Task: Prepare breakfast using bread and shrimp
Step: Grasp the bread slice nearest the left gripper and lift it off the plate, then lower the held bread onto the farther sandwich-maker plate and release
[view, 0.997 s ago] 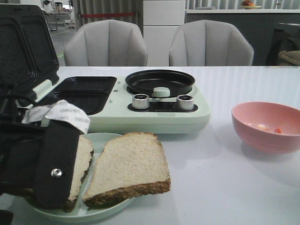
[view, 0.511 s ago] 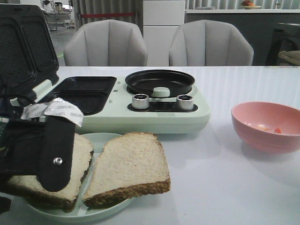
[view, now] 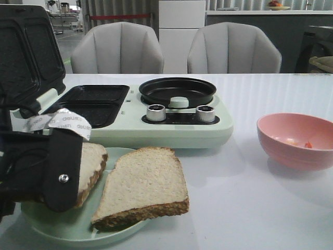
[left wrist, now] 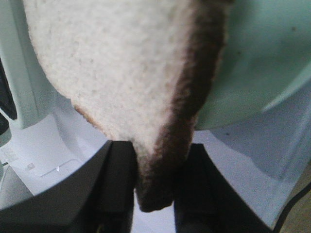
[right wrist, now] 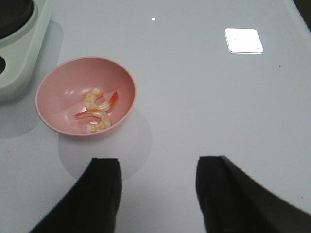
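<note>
- Pale green breakfast maker (view: 171, 127), lid open, on white surface (view: 270, 208).
- Round black pan (view: 177, 91) set on its top.
- Pale green plate (view: 67, 232).
- Pink bowl (view: 295, 140).
- Two grey chairs (view: 117, 48) behind.

One pale, brown-crusted bread slice (view: 143, 185) lies flat; another (left wrist: 131, 82) hangs tilted; two curled orange-white shrimp (right wrist: 97, 112) touch.

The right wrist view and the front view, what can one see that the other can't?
Only the right wrist view shows the two curled shrimp clearly, plus the right arm's open fingers above bare table.

Only the front view shows the two bread slices: one lifted slice in the left gripper, one flat slice on the green plate. It also shows the sandwich maker's open lid, round pan and chairs.

Both show the pink bowl and the white table.
</note>
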Robot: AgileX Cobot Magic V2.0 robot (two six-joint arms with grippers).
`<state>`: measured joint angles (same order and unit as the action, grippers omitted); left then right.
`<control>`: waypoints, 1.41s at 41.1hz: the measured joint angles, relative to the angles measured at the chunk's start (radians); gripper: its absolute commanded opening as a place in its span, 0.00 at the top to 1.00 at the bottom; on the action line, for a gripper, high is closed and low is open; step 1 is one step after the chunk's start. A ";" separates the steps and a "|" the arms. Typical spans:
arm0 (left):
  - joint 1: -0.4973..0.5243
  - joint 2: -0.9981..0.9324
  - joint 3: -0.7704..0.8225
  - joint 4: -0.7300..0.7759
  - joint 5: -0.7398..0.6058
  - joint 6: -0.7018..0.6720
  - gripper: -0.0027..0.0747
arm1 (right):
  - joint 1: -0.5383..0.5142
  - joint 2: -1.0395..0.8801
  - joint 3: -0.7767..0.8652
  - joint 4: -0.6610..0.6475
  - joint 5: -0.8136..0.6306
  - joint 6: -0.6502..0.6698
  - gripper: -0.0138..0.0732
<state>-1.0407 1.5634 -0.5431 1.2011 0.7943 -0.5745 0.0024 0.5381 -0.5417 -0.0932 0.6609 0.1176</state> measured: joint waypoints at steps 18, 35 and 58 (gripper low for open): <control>-0.128 0.000 0.000 0.006 0.147 0.000 0.84 | 0.000 0.000 0.000 0.000 0.000 0.000 0.30; -0.203 -0.282 0.000 0.052 0.204 0.038 0.84 | 0.000 0.000 0.000 0.000 0.000 0.000 0.30; -0.066 -0.478 -0.098 0.280 0.137 0.051 0.84 | 0.000 0.000 0.000 0.000 0.000 0.000 0.30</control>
<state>-1.1068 1.0849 -0.6416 1.4812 0.9313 -0.5239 0.0024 0.5381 -0.5417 -0.0932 0.6609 0.1176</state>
